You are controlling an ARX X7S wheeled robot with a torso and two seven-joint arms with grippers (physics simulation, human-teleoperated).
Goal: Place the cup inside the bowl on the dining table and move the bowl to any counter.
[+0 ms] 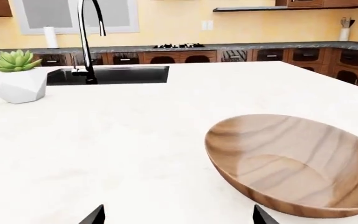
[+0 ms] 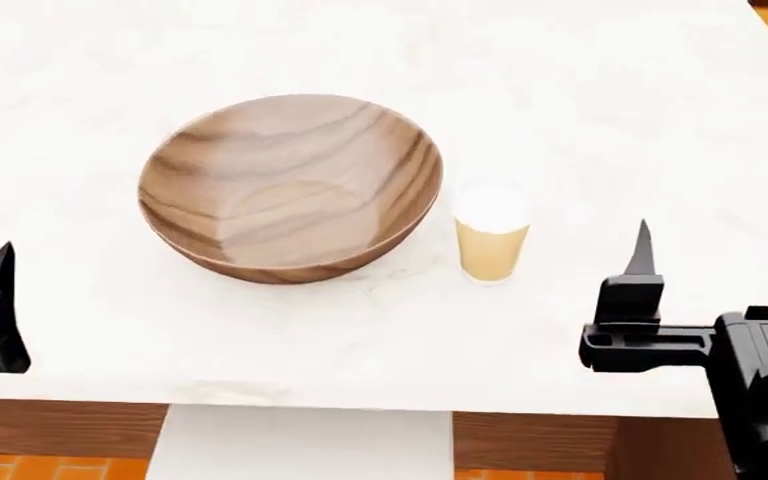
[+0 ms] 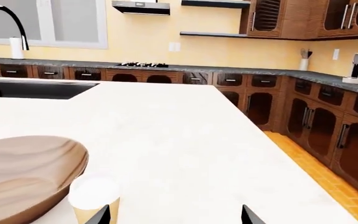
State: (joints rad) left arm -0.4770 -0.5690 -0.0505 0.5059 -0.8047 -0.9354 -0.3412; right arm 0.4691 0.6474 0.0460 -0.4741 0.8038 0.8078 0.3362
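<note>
Right gripper sits spread wide with nothing in it, left gripper too — cup stands upright just beside the bowl on the dining table.

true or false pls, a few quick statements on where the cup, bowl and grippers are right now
1. The cup stands upright on the dining table, beside the wooden bowl. True.
2. The cup is already inside the bowl. False: the bowl is empty and the cup stands outside its rim.
3. The right gripper is shut on the cup. False: it is open, holds nothing and is apart from the cup.
4. The cup has a white lid. True.
5. The bowl sits on the black counter. False: it rests on the white table.
6. A potted succulent stands on the table near the sink. True.
</note>
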